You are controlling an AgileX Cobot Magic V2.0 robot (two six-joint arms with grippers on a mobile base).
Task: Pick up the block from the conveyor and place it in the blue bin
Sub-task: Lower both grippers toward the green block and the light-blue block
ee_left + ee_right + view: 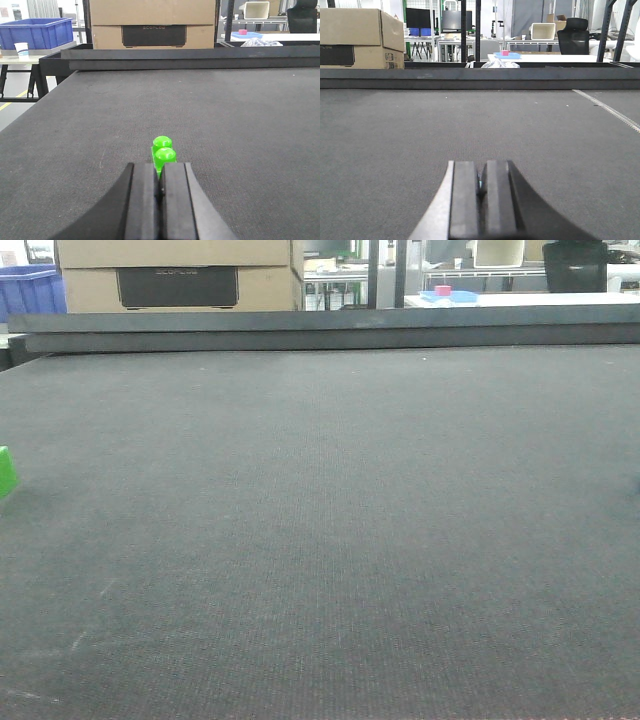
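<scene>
- The block (pixel 163 150) sits on the conveyor (pixel 240 130) straight ahead of the left pincer (pixel 160 175), just past its tips. I cannot tell if they touch.
- The block's long axis runs near-to-far, in line with the pincer, with two studs up, one behind the other.
- Left pincer: jaws pressed together, holding nothing. It is low over the conveyor, level, and pointing far.
- Right pincer (pixel 481 177): also closed up and empty, low and level, with only bare conveyor ahead of it.
- The left arm is clearly the nearer one. In the front view the block is cut off at the left edge.
- Likely next: open the jaws, then ease forward so they straddle the block's narrow width.
- The blue bin (pixel 37 32) stands far left, off the conveyor.
</scene>
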